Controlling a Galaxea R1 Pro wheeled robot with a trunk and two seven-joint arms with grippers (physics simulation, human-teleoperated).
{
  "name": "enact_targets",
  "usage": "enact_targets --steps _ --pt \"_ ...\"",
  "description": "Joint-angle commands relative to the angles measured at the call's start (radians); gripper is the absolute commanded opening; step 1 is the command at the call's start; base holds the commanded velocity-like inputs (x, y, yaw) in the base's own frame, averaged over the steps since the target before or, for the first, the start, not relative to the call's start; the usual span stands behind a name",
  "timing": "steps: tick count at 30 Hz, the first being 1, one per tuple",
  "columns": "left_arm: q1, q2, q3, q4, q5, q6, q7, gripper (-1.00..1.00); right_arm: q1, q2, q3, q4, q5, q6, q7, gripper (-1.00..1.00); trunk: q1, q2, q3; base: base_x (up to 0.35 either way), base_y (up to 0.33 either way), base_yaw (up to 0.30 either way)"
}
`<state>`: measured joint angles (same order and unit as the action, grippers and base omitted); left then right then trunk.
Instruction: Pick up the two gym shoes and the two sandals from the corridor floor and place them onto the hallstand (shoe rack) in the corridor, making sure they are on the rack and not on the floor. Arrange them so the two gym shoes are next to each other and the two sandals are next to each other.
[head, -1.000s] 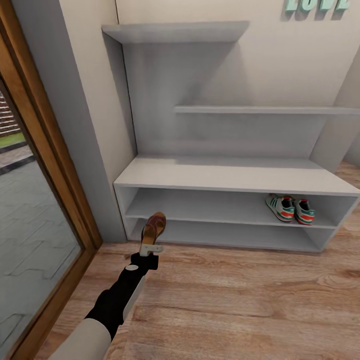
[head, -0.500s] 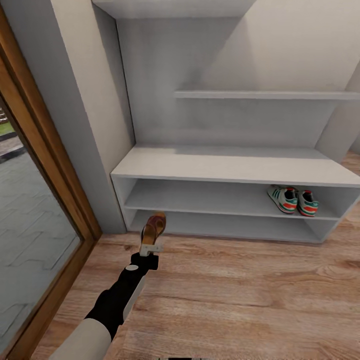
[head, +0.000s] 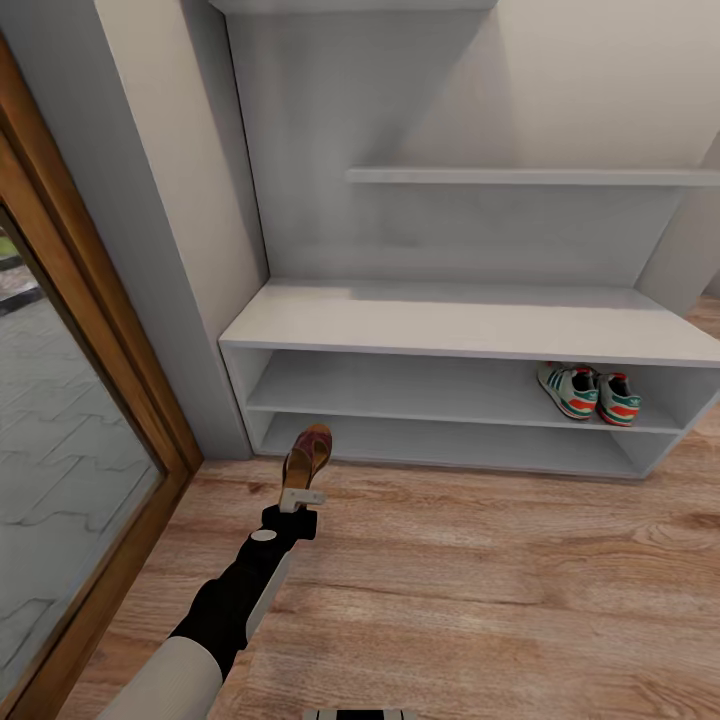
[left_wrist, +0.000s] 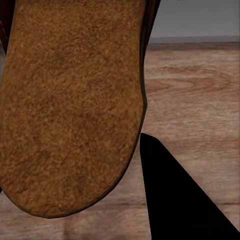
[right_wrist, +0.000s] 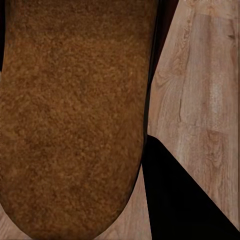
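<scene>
My left gripper (head: 301, 497) is shut on a dark brown sandal (head: 307, 459), held upright over the wood floor (head: 480, 580) just in front of the left end of the hallstand's (head: 470, 335) bottom shelf. The two gym shoes (head: 568, 388) (head: 619, 399) sit side by side at the right end of its middle shelf. In the left wrist view the sandal's tan insole (left_wrist: 70, 110) lies against a black finger (left_wrist: 185, 200). The right wrist view shows another sandal's insole (right_wrist: 75, 120) close up beside a black finger (right_wrist: 185, 200), above the floor (right_wrist: 200, 75).
A wood-framed glass door (head: 60, 420) stands at the left, with a grey wall column (head: 170, 250) between it and the hallstand. A floating shelf (head: 530, 176) hangs above the bench top. Open floor stretches in front and to the right.
The whole picture has shifted: the hallstand sits higher and the mint letters have left the view, so the camera moved. The left arm with its sandal keeps its place in the picture.
</scene>
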<state>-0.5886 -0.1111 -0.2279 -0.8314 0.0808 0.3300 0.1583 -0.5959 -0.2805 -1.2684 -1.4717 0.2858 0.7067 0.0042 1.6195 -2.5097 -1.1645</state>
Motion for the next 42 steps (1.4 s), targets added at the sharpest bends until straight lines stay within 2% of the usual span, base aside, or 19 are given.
enact_targets --steps 1,22,33,40,42 --pt "0.000 0.001 -0.004 -0.002 0.005 0.005 0.007 -1.00 -0.001 0.000 0.000 -0.001 -0.001 0.005 -0.003 -1.00 0.000 0.000 -0.001 0.032 -0.006 0.000" --pt "0.000 -0.001 -0.005 -0.003 0.005 0.004 0.006 -1.00 -0.001 -0.001 -0.003 -0.002 0.004 0.004 -0.006 -1.00 0.000 0.000 -0.001 0.070 -0.076 0.000" --pt "0.000 -0.001 -0.005 -0.041 0.005 0.006 0.007 -1.00 -0.001 0.000 -0.003 -0.002 0.004 0.005 -0.006 -1.00 0.000 0.000 -0.001 0.045 -0.031 -0.025" --pt "0.000 -0.001 -0.006 -0.041 0.005 0.006 0.007 -1.00 -0.001 0.000 -0.003 -0.002 0.006 0.004 -0.006 -1.00 0.000 0.000 -0.001 0.249 0.000 -0.132" --pt "0.000 -0.001 -0.007 -0.041 0.005 0.006 0.007 -1.00 -0.001 0.000 -0.003 -0.002 0.022 0.005 -0.006 -1.00 0.000 0.000 -0.001 0.312 0.000 -0.027"
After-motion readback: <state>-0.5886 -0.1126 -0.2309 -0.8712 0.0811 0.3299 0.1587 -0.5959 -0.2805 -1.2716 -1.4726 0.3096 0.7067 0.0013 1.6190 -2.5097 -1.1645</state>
